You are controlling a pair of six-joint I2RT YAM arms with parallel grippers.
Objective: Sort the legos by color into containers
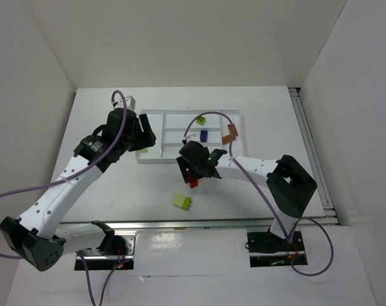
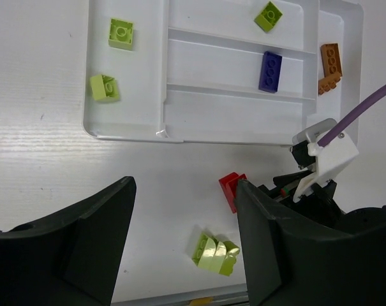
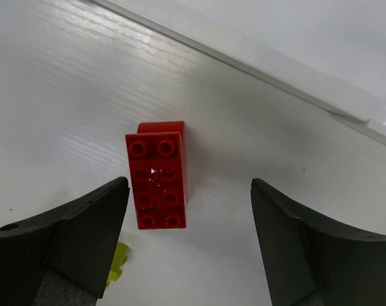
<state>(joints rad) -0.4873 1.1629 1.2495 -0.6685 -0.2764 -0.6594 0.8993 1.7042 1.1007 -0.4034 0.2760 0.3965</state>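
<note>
Our right gripper [image 3: 187,191] hangs with jaws wide and empty over the red brick [image 3: 157,175], which lies on the table [image 1: 116,185] just in front of the tray [image 2: 126,124]. The brick sits off-centre between the jaws, nearer one than the other, so we risk that side nudging it first and twisting it out of the pinch. Our left gripper [image 2: 185,185], also wide and empty, hovers near the tray's front edge — the arms could crowd each other there.

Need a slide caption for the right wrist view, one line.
Right gripper open over a red two-by-four brick lying studs-up on the white table, tray edge beyond.
</note>
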